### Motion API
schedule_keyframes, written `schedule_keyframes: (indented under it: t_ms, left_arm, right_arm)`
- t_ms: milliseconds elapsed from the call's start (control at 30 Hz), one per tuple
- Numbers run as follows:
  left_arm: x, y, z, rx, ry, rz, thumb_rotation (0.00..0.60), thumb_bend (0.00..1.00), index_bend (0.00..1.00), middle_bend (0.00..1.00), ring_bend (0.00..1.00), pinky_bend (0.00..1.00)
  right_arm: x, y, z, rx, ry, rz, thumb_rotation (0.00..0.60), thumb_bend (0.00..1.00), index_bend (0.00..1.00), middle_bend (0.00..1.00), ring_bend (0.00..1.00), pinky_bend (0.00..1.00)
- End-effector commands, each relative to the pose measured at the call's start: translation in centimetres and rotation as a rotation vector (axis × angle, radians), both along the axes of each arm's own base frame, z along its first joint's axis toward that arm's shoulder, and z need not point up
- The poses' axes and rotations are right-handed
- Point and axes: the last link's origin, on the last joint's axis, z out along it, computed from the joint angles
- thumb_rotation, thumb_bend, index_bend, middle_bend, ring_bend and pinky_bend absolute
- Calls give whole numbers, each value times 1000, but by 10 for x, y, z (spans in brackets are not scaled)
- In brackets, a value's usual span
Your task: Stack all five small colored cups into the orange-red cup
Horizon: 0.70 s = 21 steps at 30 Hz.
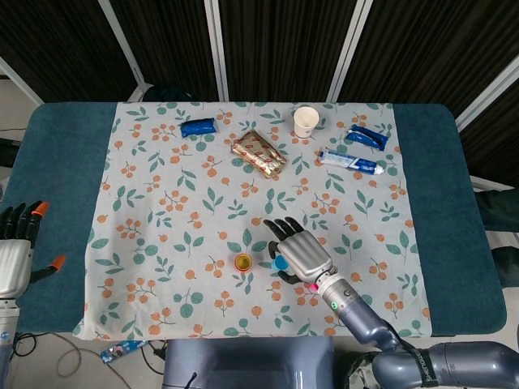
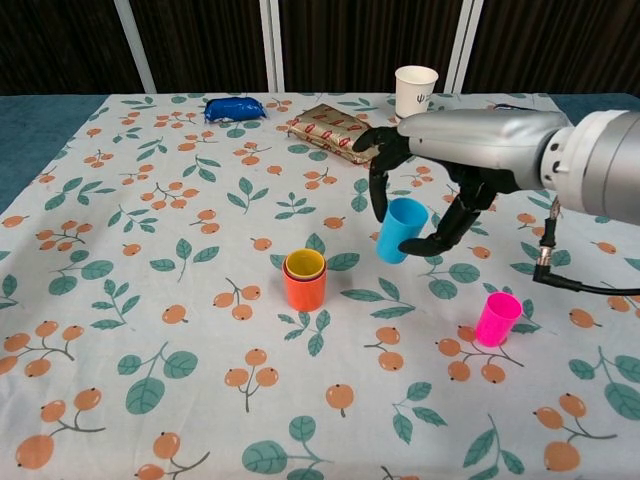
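The orange-red cup (image 2: 304,288) stands near the middle of the flowered tablecloth (image 2: 150,300), and a yellow cup (image 2: 305,264) already sits nested inside it; whether more cups are tucked beneath that one I cannot tell from here. The right hand (image 2: 425,200) has its fingers wrapped around a blue cup (image 2: 401,230), holding it tilted in the air just to the right of the stack, not yet over the opening. A pink cup (image 2: 497,318) waits upright on the cloth, further right and nearer the front edge. The left hand (image 1: 18,243) hangs off the table's side, fingers spread, holding nothing. So, by my reckoning, the blue cup must go in next, then the pink.
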Motion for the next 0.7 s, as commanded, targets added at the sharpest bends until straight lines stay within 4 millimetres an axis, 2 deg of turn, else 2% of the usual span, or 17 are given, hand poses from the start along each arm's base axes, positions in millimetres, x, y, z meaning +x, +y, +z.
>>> schedule_keyframes:
  t_ms: [33,700]
  left_arm:
    - [0,0,1,1,-1,0,600,158,76,57,0,32]
    - [-1,0,-1,0,8,4,600,158,76,57,0,32]
  right_arm:
    - [6,2,-7,-7,7,24,600,394,518,57,76,88]
    - [32,-6,-37,-1,-3,14,600,394,518,57,75,88]
